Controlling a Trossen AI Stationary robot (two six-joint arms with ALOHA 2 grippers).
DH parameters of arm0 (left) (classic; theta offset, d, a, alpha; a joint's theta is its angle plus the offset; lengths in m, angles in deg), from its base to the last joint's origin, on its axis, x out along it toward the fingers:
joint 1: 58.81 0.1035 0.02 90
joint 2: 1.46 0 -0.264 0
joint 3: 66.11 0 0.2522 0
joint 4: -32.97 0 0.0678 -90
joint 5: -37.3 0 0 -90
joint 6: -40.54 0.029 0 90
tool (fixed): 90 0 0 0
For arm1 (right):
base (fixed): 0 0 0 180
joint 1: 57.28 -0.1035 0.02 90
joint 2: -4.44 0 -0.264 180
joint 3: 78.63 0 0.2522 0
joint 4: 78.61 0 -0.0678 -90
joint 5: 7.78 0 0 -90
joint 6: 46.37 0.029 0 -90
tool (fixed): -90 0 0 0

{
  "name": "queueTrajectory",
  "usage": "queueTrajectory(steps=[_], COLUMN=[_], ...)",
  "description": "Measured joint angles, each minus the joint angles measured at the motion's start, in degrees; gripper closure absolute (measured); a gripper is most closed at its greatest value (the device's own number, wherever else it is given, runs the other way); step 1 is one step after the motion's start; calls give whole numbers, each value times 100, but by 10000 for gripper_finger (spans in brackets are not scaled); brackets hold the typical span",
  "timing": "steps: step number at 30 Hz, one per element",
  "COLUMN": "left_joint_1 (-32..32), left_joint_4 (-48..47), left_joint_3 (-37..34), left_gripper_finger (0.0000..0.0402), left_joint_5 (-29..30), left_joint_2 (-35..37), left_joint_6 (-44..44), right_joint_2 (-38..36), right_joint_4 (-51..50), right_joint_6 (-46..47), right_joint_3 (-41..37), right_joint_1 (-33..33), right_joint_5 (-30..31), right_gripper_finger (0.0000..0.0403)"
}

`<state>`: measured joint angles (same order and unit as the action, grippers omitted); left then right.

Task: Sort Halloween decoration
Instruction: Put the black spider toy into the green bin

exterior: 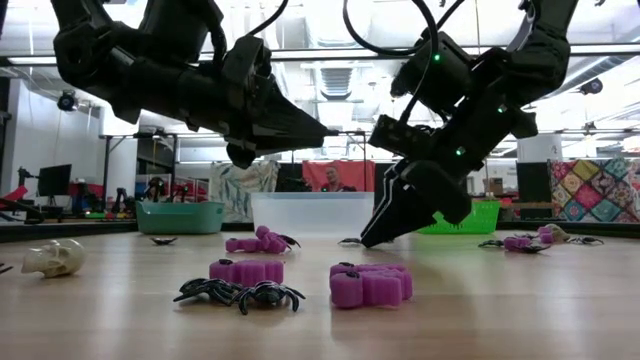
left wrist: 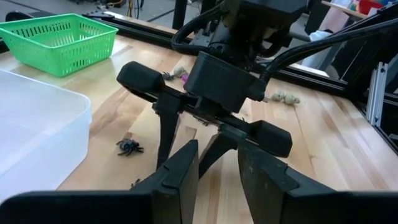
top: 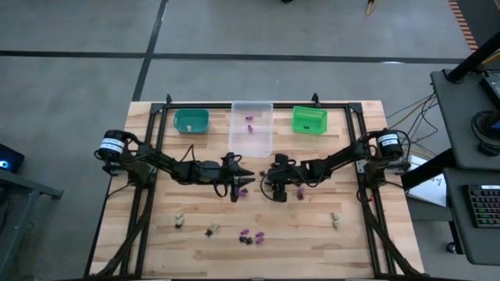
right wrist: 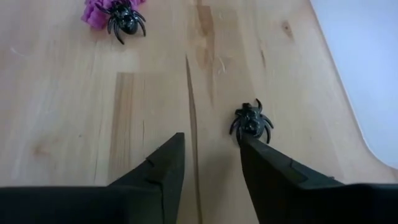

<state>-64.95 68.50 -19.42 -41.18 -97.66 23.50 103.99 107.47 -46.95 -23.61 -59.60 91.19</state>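
The Halloween decoration lies scattered on the wooden table: purple pieces (exterior: 370, 284), black spiders (exterior: 240, 294) and a pale skull (exterior: 52, 258). My right gripper (right wrist: 211, 146) slants down near the table's middle, open, with bare wood between its fingers. One black spider (right wrist: 251, 121) lies just past one fingertip, outside the gap. In the left wrist view this spider (left wrist: 129, 147) sits a little apart from that finger. My left gripper (left wrist: 217, 158) hovers nearly level above the table, facing the right gripper (top: 277, 193), open and holding nothing.
A teal bin (top: 191, 121), a clear bin (top: 251, 129) holding purple pieces and a green bin (top: 309, 120) stand in a row along the far edge. A spider on a purple piece (right wrist: 121, 15) lies close by. More trinkets sit near the front edge (top: 250, 236).
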Motion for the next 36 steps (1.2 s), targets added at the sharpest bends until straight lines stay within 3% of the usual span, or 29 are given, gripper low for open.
queueTrajectory(steps=[13, 31, 36], left_joint_1=[0, -4, -4], left_joint_4=[2, 26, 35], left_joint_3=[0, 149, 216], left_gripper_finger=[305, 306, 306], left_joint_5=[-2, 0, 0], left_joint_2=[0, -352, -320], left_joint_6=[0, 317, 489], right_joint_2=[0, -376, -376], right_joint_4=[-18, 64, 61], right_joint_6=[0, -48, -99], right_joint_3=[-7, 66, 113], right_joint_1=[0, 31, 39], right_joint_5=[3, 22, 14], right_gripper_finger=[389, 394, 375])
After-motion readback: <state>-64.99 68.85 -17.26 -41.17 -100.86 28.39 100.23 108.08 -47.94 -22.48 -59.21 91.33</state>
